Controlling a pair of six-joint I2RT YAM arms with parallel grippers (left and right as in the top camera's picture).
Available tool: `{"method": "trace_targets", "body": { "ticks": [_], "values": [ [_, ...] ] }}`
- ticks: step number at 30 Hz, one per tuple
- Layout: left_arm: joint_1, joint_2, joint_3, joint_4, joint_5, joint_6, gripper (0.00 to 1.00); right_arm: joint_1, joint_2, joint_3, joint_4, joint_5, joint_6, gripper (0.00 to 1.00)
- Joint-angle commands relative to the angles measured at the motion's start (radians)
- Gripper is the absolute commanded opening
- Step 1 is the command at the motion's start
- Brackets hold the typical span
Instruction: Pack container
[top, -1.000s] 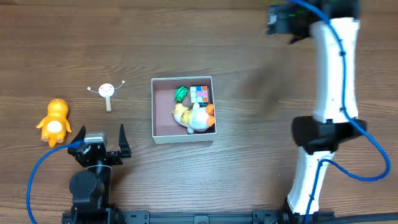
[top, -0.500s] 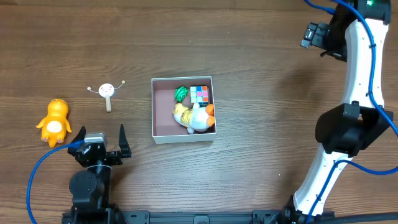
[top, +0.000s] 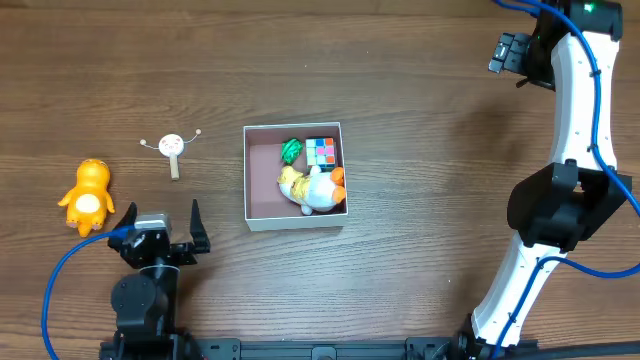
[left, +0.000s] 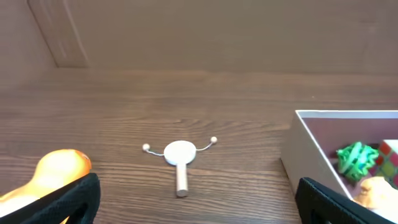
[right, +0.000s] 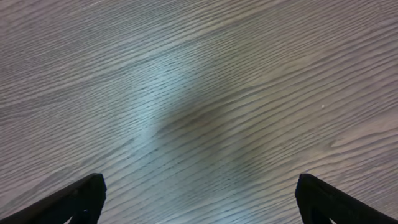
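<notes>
The container (top: 262, 190), a square white-walled box with a pinkish-brown inside, sits mid-table. It holds a green toy (top: 291, 150), a colourful cube (top: 321, 152) and a yellow-and-white plush (top: 312, 188). An orange toy (top: 87, 195) and a small white round-headed stick toy (top: 172, 148) lie on the table to its left. My left gripper (top: 162, 215) is open and empty, near the front edge, below the stick toy. Its wrist view shows the stick toy (left: 179, 155), the orange toy (left: 53, 177) and the container's wall (left: 308, 149). My right gripper (top: 508, 55) is open and empty at the far right back, over bare table (right: 199, 112).
The wooden table carries nothing else. The right arm's white links (top: 575, 130) run down the right side to its base at the front. The left arm's base (top: 140, 300) and blue cable stand at the front left.
The right arm has swung from the upper middle right out to the far right back corner, most of it before the last half second. The left arm and all toys are unmoved.
</notes>
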Motion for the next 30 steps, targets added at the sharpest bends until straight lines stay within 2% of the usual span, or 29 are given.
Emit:
{"method": "trace_targets", "body": {
  "ticks": [1,3,11,14,17,20,21,24,27,30],
  "values": [
    [0.007,-0.006,-0.002,0.108,-0.119,-0.002,1.0,-0.001,-0.025,-0.005,0.006,0.016,0.008,1.0],
    [0.007,-0.006,-0.002,0.187,-0.124,0.015,1.0,-0.001,-0.025,-0.005,0.006,0.016,0.008,1.0],
    [0.007,-0.006,0.008,0.237,-0.039,-0.016,1.0,-0.001,-0.025,-0.005,0.006,0.016,0.008,1.0],
    [0.007,-0.006,0.058,0.192,-0.027,-0.018,1.0,-0.001,-0.025,-0.005,0.006,0.016,0.008,1.0],
    [0.007,0.009,0.171,0.023,-0.095,-0.018,1.0,-0.001,-0.025,-0.005,0.006,0.016,0.008,1.0],
    [0.007,0.062,0.243,-0.05,-0.162,-0.018,1.0,-0.001,-0.025,-0.005,0.006,0.016,0.008,1.0],
    [0.007,0.075,0.255,-0.04,-0.177,-0.018,1.0,-0.001,-0.025,-0.005,0.006,0.016,0.008,1.0],
    [0.007,0.095,0.268,0.129,-0.251,-0.017,1.0,-0.001,-0.025,-0.005,0.006,0.016,0.008,1.0],
    [0.007,0.095,0.269,0.263,-0.258,-0.019,1.0,-0.001,-0.025,-0.005,0.006,0.016,0.008,1.0],
    [0.007,0.096,0.275,0.242,-0.249,-0.09,1.0,-0.001,-0.025,-0.005,0.006,0.016,0.008,1.0]
  ]
}}
